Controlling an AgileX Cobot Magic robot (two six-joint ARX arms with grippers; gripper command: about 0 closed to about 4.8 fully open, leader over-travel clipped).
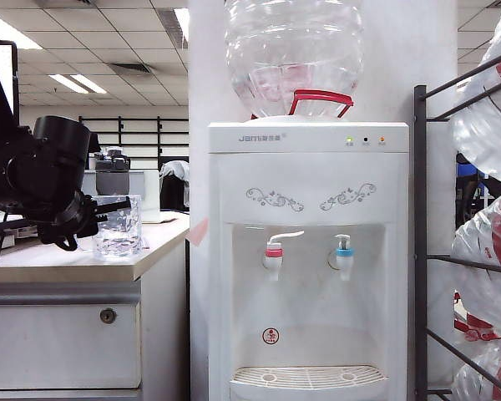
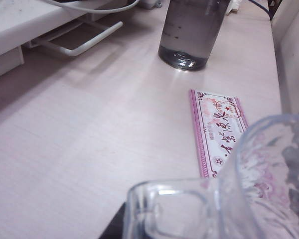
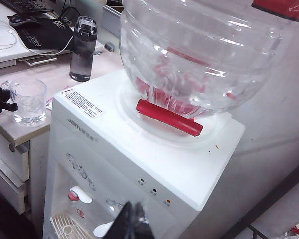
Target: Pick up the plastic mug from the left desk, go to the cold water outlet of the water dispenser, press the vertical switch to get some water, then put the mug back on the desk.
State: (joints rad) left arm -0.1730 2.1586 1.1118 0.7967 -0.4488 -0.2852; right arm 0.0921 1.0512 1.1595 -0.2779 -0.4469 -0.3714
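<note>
Keeping the fingers of the left gripper shut beside the handle of the plastic mug (image 1: pixel 117 227), at nine o'clock in the exterior view. The mug's base resting on the left desk (image 1: pixel 67 263), near the front edge of the beige surface and upright. Showing the clear handle loop and rippled wall of the mug (image 2: pixel 269 184) close up in the left wrist view, with a pink-bordered paper slip (image 2: pixel 217 129) lying flat on the surface just beyond it and a dark grey bottle (image 2: pixel 189 30) standing farther back, well apart.

Standing at three o'clock of the desk, a narrow gap from its side: the water dispenser (image 1: pixel 309 276). Carrying, in its recess, a red-collared tap (image 1: pixel 274 255) at nine o'clock of the cold water outlet (image 1: pixel 344 255), with the vertical switch (image 1: pixel 343 241) rising upright at twelve o'clock of the blue collar. Sitting at six o'clock, below both taps: the slotted drip tray (image 1: pixel 307 378). Bearing an upturned clear water jug (image 1: pixel 292 54) on top.

Hanging above the dispenser's front in the right wrist view: the right gripper (image 3: pixel 133 223), fingers pressed together on nothing, well apart from the mug (image 3: pixel 30 102).
</note>
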